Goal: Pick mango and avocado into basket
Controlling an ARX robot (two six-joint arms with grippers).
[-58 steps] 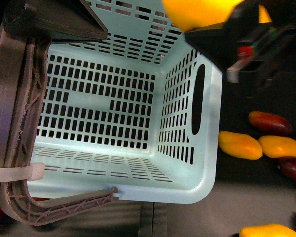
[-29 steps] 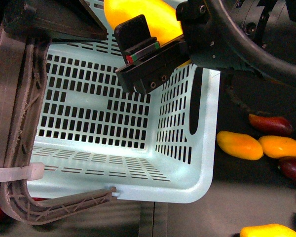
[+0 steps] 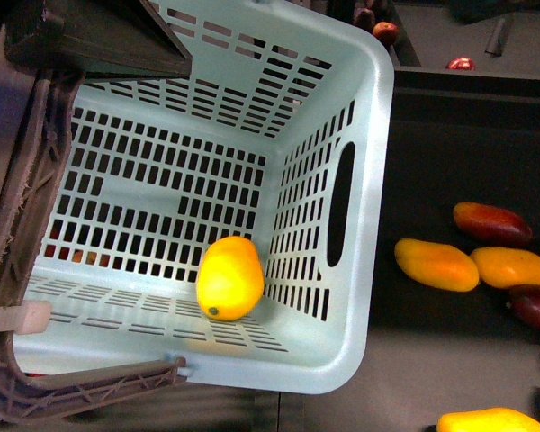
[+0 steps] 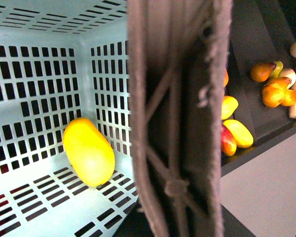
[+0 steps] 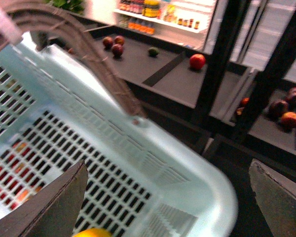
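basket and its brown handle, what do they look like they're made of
The pale teal slotted basket looks like moulded plastic: smooth, slightly glossy, even slots, rounded rim. Its brown arched handle seems matte, possibly 3D-printed plastic, judging by fine ridged layers, truss webbing and fuzzy edges.

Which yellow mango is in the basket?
The mango lying on the floor of the basket, beside its side wall. The other yellow mangoes lie outside it on the dark shelf.
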